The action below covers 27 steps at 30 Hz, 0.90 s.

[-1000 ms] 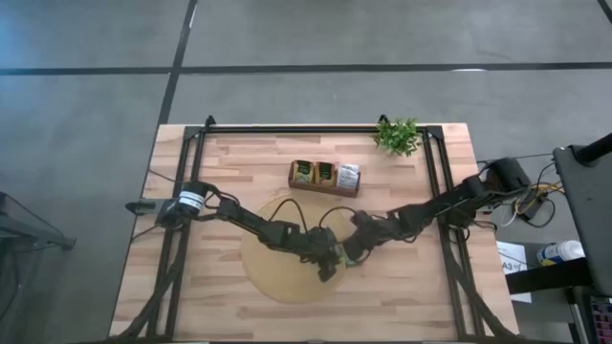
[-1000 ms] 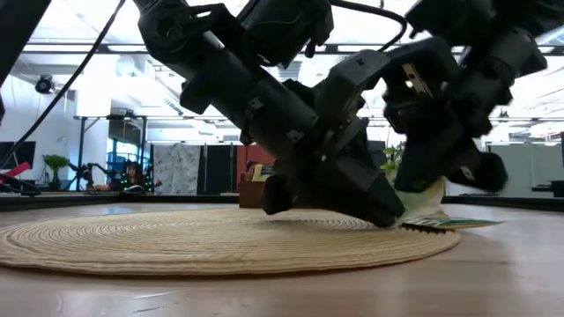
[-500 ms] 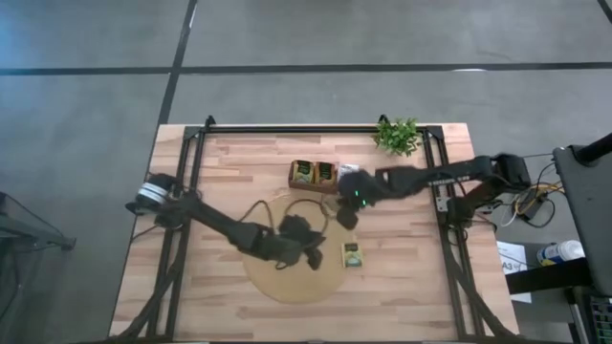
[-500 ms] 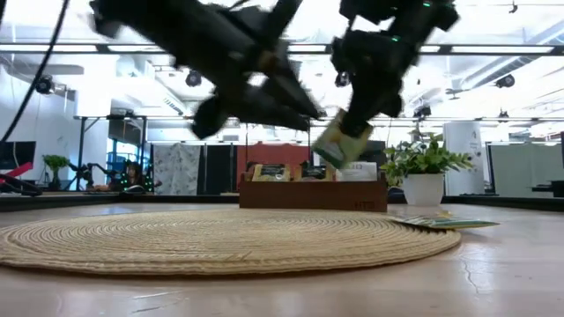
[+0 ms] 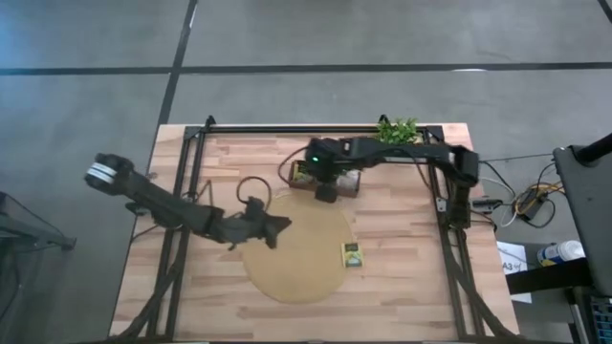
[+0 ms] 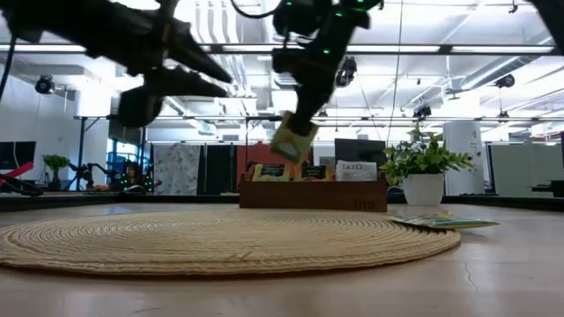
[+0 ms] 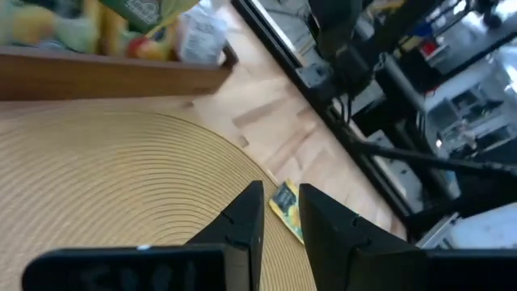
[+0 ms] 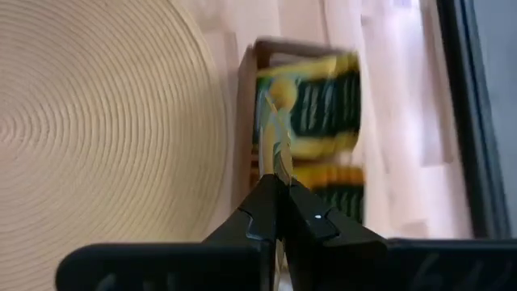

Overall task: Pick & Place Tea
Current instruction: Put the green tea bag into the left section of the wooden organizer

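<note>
My right gripper (image 5: 325, 191) hangs over the dark brown tray (image 6: 313, 195) at the table's far middle, shut on a yellow-green tea sachet (image 6: 293, 141). The tray's compartments hold more sachets (image 8: 311, 105). One yellow-green sachet (image 5: 353, 254) lies flat on the table at the round tan mat's (image 5: 296, 263) right edge. My left gripper (image 5: 280, 226) hovers above the mat's left far part, open, with nothing between its fingers (image 7: 246, 214). My right gripper pinches the sachet's upper edge (image 8: 275, 158) between its two fingers. The fingers come from above, slanting down. The sachet hangs tilted below them (image 6: 293, 141), clear of the tray and above its compartments.
A small green plant (image 5: 397, 131) in a white pot (image 6: 423, 188) stands at the far right, beside the tray. A black frame runs along the table's left, far and right sides (image 5: 435, 172). Bare wood lies near the front edge.
My right gripper has risen from the mat's right edge with one sachet, gone toward the far edge to above the tray, and rolled its wrist. My left gripper has risen and drawn back toward the table's left. The other sachet has stayed at the mat's right edge.
</note>
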{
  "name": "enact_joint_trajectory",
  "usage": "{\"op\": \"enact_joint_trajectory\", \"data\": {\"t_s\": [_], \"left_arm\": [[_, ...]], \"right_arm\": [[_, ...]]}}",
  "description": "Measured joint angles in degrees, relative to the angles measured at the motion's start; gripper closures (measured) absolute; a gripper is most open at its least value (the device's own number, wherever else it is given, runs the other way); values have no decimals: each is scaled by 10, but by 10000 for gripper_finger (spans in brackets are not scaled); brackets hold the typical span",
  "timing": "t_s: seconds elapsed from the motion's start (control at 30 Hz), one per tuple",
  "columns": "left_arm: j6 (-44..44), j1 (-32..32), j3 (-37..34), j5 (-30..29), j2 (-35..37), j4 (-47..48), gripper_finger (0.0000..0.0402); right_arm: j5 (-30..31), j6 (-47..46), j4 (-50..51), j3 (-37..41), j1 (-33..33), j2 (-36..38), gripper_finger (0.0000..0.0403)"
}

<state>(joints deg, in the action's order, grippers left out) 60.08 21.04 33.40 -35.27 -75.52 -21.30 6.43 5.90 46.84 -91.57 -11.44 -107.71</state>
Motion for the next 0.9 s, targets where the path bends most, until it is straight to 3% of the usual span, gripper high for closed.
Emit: {"op": "enact_joint_trajectory", "data": {"t_s": [0.33,0.57,0.9], "left_arm": [[88,2,-125,-79,151,-2,326],[98,0,-145,-99,176,-6,326],[100,1,-144,-98,173,-7,326]], "right_arm": [[0,99,141,-248,-11,-148,394],[12,106,257,-393,-13,-248,394],[14,60,278,-432,-17,-301,394]]}}
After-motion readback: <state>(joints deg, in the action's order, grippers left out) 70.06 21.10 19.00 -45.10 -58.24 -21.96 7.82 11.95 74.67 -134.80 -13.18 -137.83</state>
